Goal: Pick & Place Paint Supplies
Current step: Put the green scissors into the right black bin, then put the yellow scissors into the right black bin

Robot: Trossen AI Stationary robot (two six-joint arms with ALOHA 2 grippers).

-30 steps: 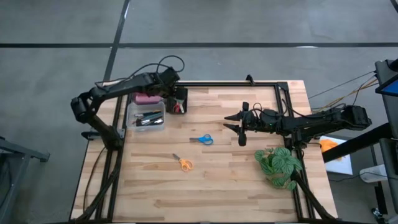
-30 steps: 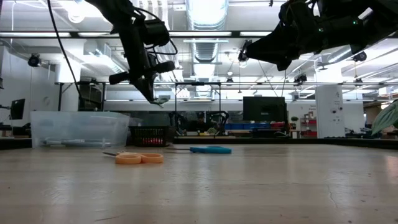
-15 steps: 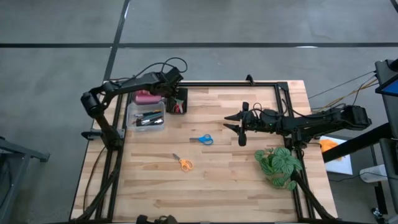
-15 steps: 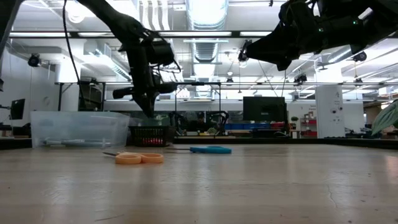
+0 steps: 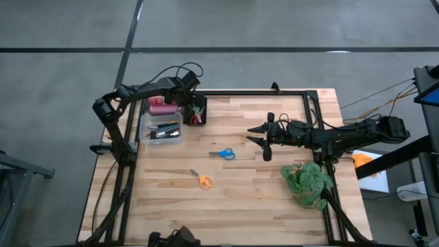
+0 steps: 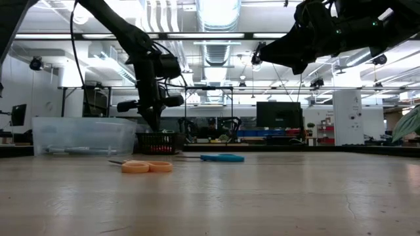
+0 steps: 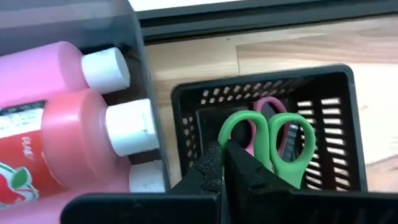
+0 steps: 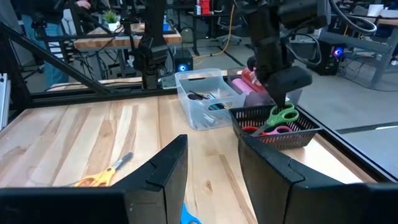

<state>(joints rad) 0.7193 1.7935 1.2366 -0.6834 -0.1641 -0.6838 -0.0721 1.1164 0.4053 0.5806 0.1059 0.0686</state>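
My left gripper points down into a black mesh basket at the table's far left and is shut on green-handled scissors. The scissors stand in the basket with their handles up, beside a pink-handled pair. My right gripper hovers open and empty above the table's middle right. Blue-handled scissors and orange-handled scissors lie flat on the table. Two pink paint bottles lie next to the basket. Brushes lie in a clear tub. My left gripper pinches the rim of one green handle loop between its two fingers. The fingers come from above, pointing down. The scissors hang below them, handles up and blades down inside the basket. The basket wall hides whether the blades rest on its floor.
A green leafy plant stands at the table's right, near my right arm. A black frame rail runs along the far edge. The wood between the two loose scissors and the near edge is bare.
My left gripper has gone down into the black basket with the green scissors, staying shut. The scissors, first held high above the basket, now stand inside it. My right arm has kept still.
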